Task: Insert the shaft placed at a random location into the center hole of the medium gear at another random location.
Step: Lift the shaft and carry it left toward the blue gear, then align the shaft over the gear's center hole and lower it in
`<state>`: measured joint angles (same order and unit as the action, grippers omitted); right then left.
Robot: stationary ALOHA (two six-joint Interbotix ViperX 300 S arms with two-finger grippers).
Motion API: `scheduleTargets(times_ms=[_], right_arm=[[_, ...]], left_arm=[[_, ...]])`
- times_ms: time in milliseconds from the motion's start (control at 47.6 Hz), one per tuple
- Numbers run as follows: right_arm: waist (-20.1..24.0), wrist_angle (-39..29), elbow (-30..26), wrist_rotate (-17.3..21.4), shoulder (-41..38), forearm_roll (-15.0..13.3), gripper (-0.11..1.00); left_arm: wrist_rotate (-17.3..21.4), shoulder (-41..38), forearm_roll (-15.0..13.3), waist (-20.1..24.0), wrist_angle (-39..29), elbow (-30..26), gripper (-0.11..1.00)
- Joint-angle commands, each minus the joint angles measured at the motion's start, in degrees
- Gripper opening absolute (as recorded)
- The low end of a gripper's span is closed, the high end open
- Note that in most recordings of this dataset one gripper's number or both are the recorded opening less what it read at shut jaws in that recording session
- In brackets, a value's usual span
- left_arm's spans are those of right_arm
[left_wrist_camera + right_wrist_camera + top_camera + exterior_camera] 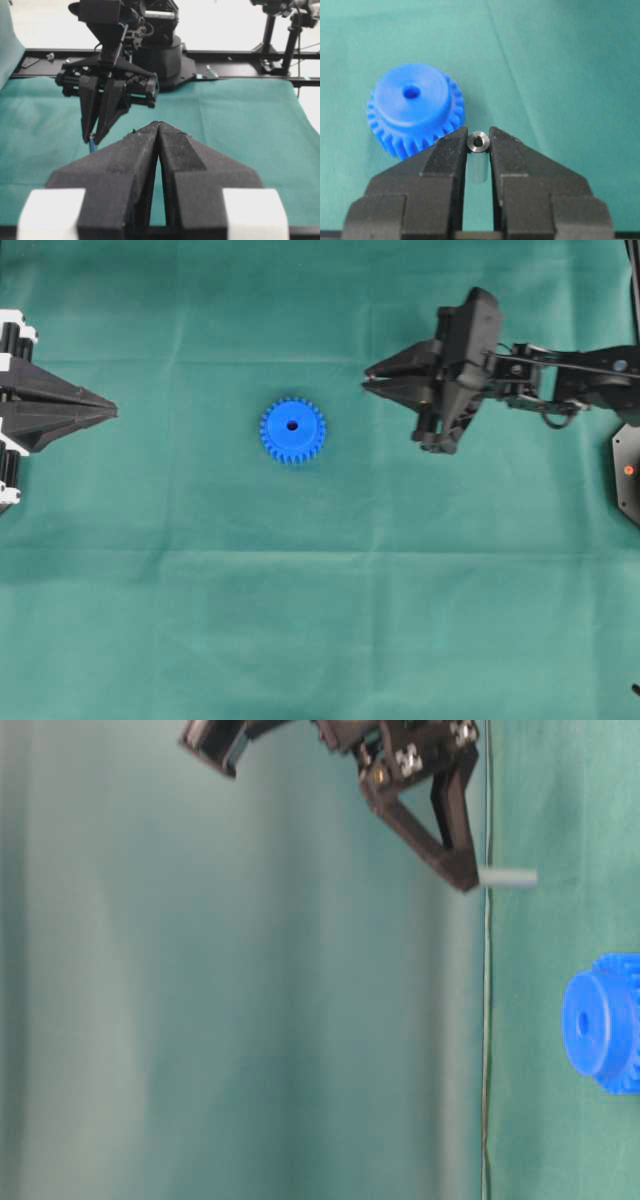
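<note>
The green table cover (320, 640) carries 1 medium gear (293, 430), lying flat with its hub face up and the center hole (293, 425) unobstructed. All positions below are given relative to this gear.

The right gripper (366, 377) hangs above the cover, to the right of the gear in the overhead view and well apart from it. It is clamped on the shaft (478, 156), which is pinched between the fingertips, roughly upright, with its lower end projecting below them. The left gripper (113, 410) is parked well to the left of the gear, jaws pressed together, holding nothing.

Step in hand, by judgement: transport of the grasped shaft toward the gear. The next move calls for centring the shaft directly over the center hole, axis vertical, then a straight descent. The fit looks close, so a small offset would land the shaft on the hub face.

No brands, labels or legible writing are visible.
</note>
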<state>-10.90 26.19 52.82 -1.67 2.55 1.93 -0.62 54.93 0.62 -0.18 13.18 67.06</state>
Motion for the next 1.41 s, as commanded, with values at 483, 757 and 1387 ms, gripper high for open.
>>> scheduleTargets(times_ms=[483,757,1387], right_arm=[[3.87,-4.66,-14.15,-0.70,-7.12,-0.09,0.13],[4.22,-4.75,-16.17,-0.70,-8.17,-0.09,0.13],[5.27,-4.75,-16.35,-0.35,-8.96,0.18,0.13]], left_arm=[[-0.18,-0.53,0.09,-0.09,0.35,-0.88,0.00],[-0.09,-0.53,0.09,-0.09,0.35,-0.88,0.00],[-0.09,-0.53,0.09,-0.18,0.26,-0.88,0.00]])
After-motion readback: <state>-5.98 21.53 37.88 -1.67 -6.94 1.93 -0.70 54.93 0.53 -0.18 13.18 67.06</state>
